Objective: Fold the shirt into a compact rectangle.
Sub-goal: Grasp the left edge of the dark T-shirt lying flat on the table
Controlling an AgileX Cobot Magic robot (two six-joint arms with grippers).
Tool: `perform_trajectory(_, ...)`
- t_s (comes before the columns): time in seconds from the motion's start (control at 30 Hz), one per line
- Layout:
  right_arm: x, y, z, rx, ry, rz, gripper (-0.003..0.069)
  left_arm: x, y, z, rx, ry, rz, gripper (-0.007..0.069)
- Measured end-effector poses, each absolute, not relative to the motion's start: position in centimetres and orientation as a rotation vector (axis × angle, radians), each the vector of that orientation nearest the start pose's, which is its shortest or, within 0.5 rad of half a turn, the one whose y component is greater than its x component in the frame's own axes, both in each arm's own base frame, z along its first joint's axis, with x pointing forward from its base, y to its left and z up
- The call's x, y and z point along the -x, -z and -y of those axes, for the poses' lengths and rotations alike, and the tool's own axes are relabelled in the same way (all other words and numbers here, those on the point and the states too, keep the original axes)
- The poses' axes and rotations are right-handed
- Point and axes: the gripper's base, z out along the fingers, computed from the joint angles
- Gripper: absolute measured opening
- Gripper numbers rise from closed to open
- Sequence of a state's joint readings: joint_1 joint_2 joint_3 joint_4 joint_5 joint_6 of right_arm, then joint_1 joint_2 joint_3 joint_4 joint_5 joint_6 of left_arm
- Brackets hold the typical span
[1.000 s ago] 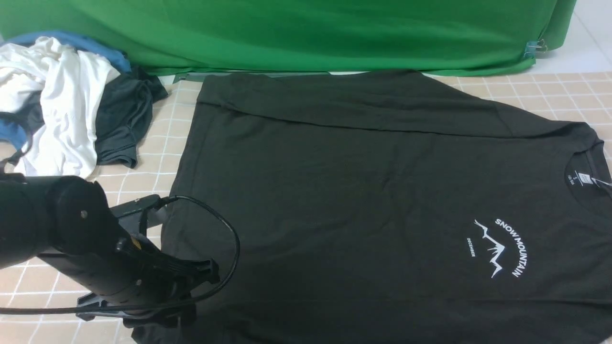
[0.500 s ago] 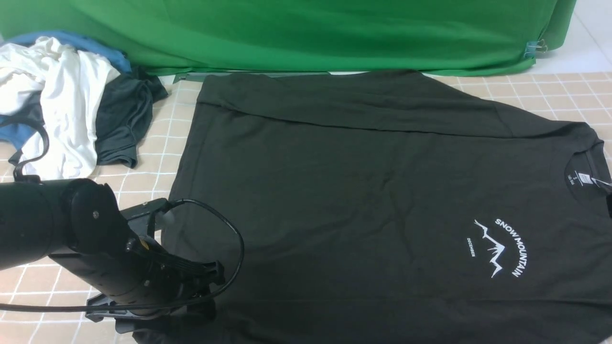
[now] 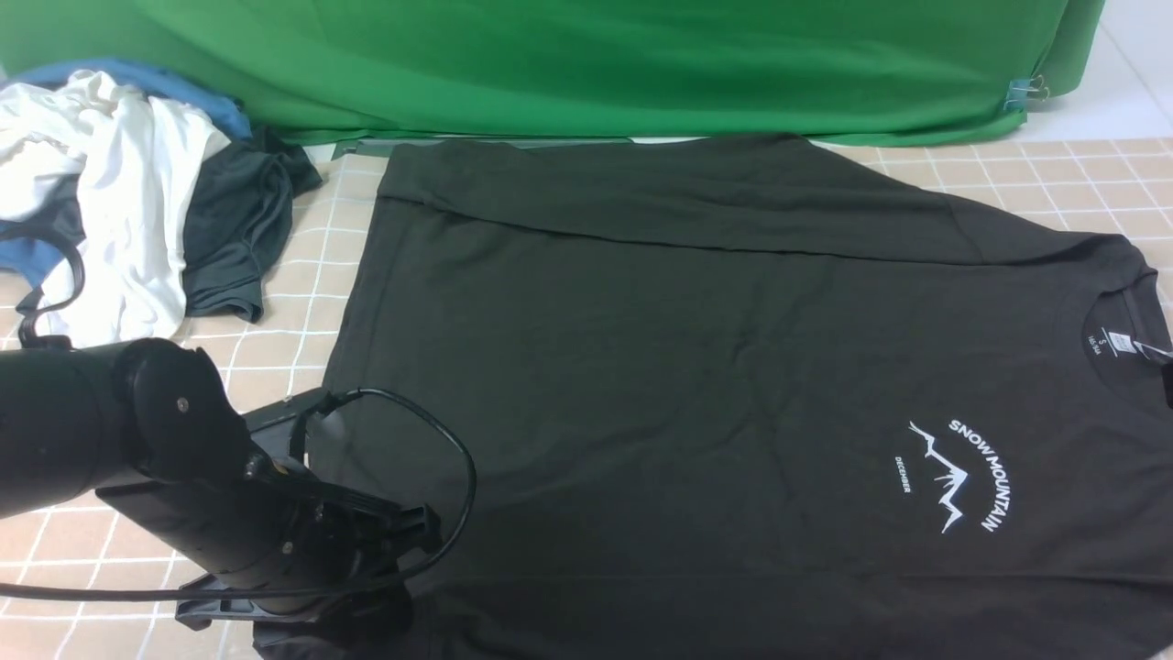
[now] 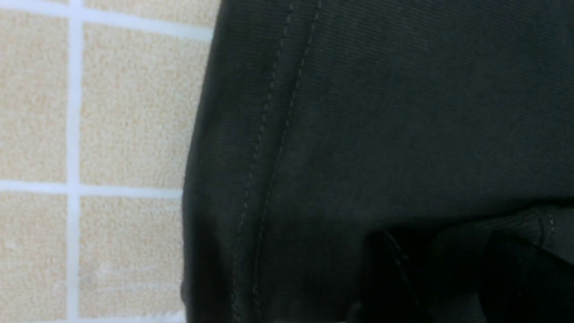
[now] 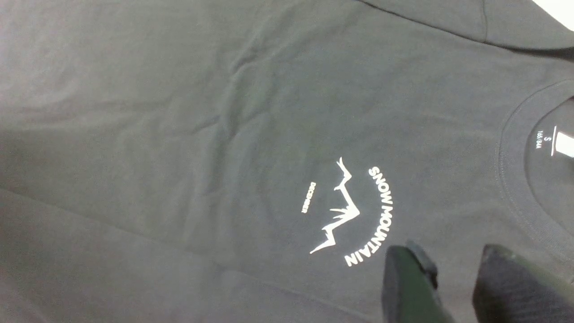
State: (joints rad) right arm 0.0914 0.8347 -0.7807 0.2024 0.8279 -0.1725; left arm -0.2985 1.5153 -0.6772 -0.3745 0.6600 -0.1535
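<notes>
Plainly one shirt (image 3: pixel 696 367) lies flat under two tools: right tool (image 5: pixel 453 287) parted and empty, left tool (image 3: pixel 357 605) at hem, cannot tell.

shirt (image 3: pixel 641 367): black knit cloth, matt, fine-ribbed, stitched hem
print (image 3: pixel 962 477): white, flat, matt
tabletop (image 3: pixel 275 357): beige cover, grainy, white grid lines
backdrop (image 3: pixel 586 64): green cloth, smooth, faint sheen
left arm (image 3: pixel 101 431): black casing, semi-gloss
cable (image 3: pixel 470 481): black, shiny
right fingers (image 5: pixel 408 287): dark, matt

The beige checked table (image 3: pixel 1054 174) bears the spread black shirt (image 3: pixel 687 367) and a clothes heap (image 3: pixel 119 202) far left.
</notes>
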Motion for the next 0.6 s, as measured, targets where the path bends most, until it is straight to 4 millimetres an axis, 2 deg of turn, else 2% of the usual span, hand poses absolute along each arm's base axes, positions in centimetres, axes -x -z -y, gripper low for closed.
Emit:
perform_trajectory(0.13,-15.1,-32.5,-2.7,0.220,-0.203,-2.342,0.0244,-22.1,-16.5,9.0,0.207,0.431,-3.012,0.0282)
perform_trajectory(0.33,-15.1,-32.5,-2.7,0.218,-0.203,-2.335,0.0244,-21.6,-16.6,9.0,0.186,0.426,-3.075,0.0387)
perform_trajectory(0.47,-15.1,-32.5,-2.7,0.218,-0.203,-2.335,0.0244,-20.9,-16.5,8.8,0.103,0.390,-3.158,0.0475)
perform_trajectory(0.6,-15.1,-32.5,-2.7,0.218,-0.203,-2.335,0.0246,-21.2,-16.5,8.7,0.082,0.366,-3.124,0.0510)
